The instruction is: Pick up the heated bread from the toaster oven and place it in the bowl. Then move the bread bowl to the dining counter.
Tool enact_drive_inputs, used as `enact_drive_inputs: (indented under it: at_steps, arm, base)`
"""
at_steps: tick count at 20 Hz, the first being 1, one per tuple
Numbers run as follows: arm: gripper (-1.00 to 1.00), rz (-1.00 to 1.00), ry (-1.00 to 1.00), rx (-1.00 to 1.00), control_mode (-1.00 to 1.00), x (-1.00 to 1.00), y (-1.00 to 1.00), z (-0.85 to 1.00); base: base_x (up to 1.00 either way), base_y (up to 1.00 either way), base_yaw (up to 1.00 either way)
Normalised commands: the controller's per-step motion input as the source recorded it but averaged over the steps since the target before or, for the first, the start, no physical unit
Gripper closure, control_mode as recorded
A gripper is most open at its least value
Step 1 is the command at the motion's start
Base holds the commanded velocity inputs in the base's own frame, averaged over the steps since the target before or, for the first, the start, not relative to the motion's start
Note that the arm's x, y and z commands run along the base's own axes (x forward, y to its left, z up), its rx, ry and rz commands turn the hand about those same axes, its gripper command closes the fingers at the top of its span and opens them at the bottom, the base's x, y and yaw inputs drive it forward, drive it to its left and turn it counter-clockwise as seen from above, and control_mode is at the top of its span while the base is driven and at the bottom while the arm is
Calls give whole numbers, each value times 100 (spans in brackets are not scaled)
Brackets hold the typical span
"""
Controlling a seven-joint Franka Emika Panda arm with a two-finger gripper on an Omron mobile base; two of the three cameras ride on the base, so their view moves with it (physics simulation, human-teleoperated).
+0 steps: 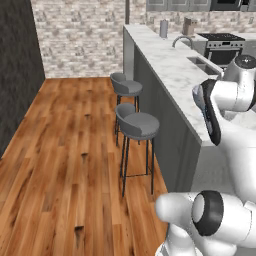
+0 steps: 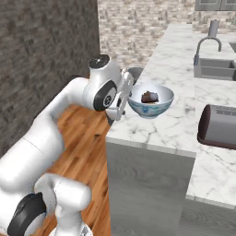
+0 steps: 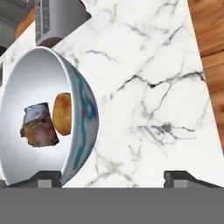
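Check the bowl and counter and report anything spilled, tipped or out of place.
Nothing stands out. The bowl sits upright on the dining counter, near its edge, with the dark bread and a golden roll inside. No spill shows. The claw is beside the bowl.

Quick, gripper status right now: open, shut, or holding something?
Gripper: open, fingers spread wide and holding nothing; the bowl with the heated bread sits just beside one fingertip.

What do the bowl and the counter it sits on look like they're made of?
The bowl looks like glazed ceramic: glossy pale white inside, with a blue-green pattern on its outer wall, clearest in the hand view. The dining counter looks like polished white marble, going by its grey veining, though the rendering could equally stand for a laminate; its side is plain matte grey.
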Motion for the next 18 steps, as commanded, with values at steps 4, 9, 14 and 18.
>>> enact_drive_inputs:
  at_steps: [4, 9, 14, 18]
  arm:
    - [-100, 4, -47, -22, -100, -100, 100, 16]
    - [-100, 17, -46, -34, -100, -100, 100, 9]
    - [-100, 29, -31, -41, -100, -99, 100, 2]
    - [-100, 30, -27, -35, -100, -66, 91, 2]
  base:
    - [0, 0, 0]
    - [0, 0, 0]
    - [0, 0, 0]
    - [0, 0, 0]
